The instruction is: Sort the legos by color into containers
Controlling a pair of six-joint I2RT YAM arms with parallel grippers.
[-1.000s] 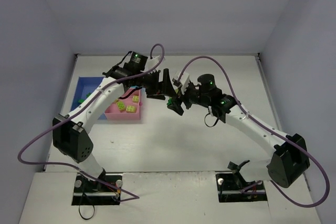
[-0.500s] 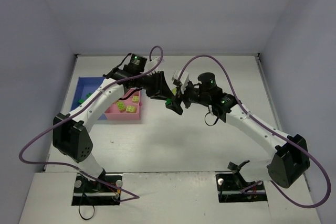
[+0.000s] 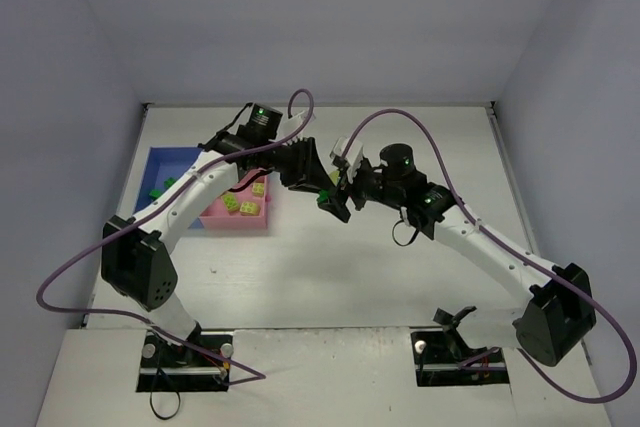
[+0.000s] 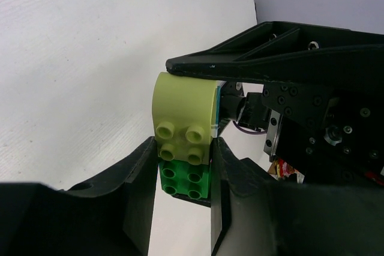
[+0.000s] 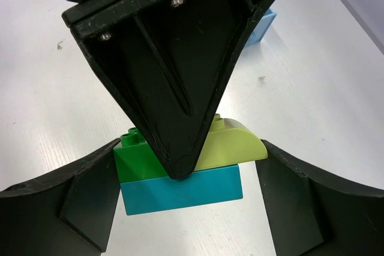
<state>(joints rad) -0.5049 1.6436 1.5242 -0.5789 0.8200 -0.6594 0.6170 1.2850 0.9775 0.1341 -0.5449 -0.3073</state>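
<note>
A stack of legos hangs in mid-air over the table's middle point(image 3: 324, 197): a teal brick point(image 5: 180, 189) underneath, a dark green brick point(image 5: 135, 160) and a rounded yellow-green brick point(image 5: 237, 148) on top. My right gripper point(image 5: 190, 172) is shut on the stack's two ends. My left gripper point(image 4: 185, 166) comes from the far side and is shut across the yellow-green brick point(image 4: 183, 109) and dark green brick point(image 4: 186, 178). Yellow-green legos point(image 3: 240, 204) lie in the pink container point(image 3: 240, 221). Dark green legos point(image 3: 158, 188) lie in the blue container point(image 3: 165, 160).
A corner of the light-blue container point(image 5: 264, 25) shows behind the left finger in the right wrist view. Both arms cross above the table's middle, and purple cables point(image 3: 390, 115) loop over them. Walls close in the table on three sides.
My left gripper has closed from wide open onto the stack's top bricks. The right gripper kept its grip and hardly moved.
</note>
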